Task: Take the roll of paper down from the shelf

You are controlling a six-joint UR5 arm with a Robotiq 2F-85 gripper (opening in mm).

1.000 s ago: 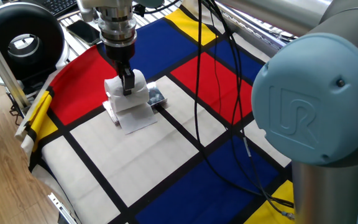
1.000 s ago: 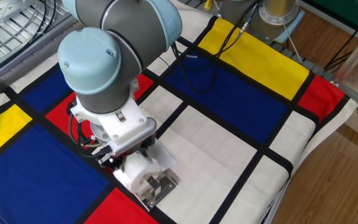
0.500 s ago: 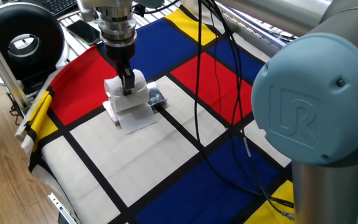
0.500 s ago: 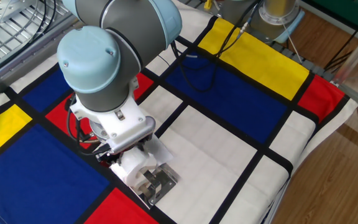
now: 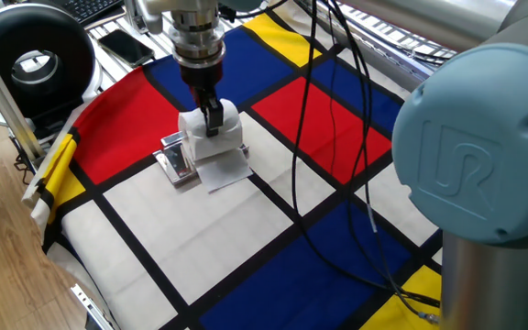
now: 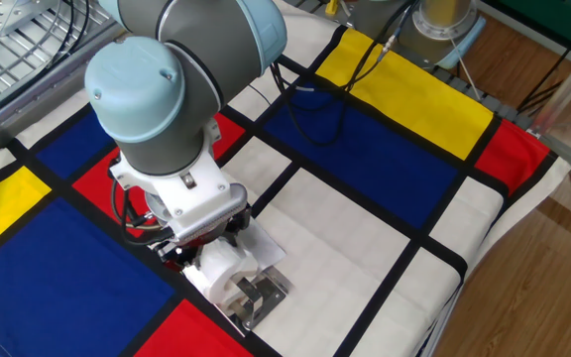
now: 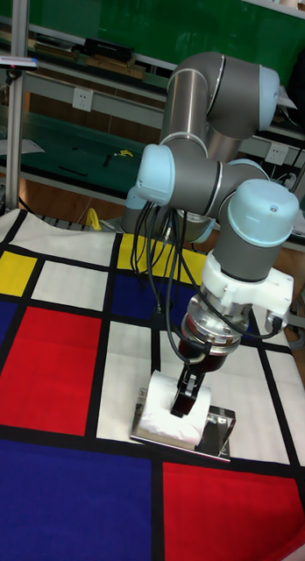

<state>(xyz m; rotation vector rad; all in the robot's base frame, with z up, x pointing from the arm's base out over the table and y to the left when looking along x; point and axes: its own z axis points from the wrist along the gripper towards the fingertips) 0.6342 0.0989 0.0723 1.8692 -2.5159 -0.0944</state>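
The roll of paper (image 5: 223, 136) is white and soft, with a loose sheet (image 5: 225, 171) hanging from it onto the cloth. It sits over the far end of the shelf (image 5: 176, 159), a small shiny metal platform whose near end shows bare. My gripper (image 5: 212, 119) comes straight down on the roll, with a dark finger (image 5: 214, 115) pressed against its side, shut on it. The other fixed view shows the roll (image 6: 218, 270) under the wrist and the shelf (image 6: 258, 296) poking out beside it. In the tall view the roll (image 7: 166, 410) covers the left of the shelf (image 7: 219, 427).
A cloth of red, blue, yellow and white squares (image 5: 200, 238) covers the table. A black round device (image 5: 33, 62) and a phone (image 5: 125, 44) lie beyond the cloth's edge. Black cables (image 5: 324, 137) hang from the arm over the cloth.
My gripper and the roll have shifted right along the shelf in the one fixed view. The shelf's near end, covered before, now shows bare.
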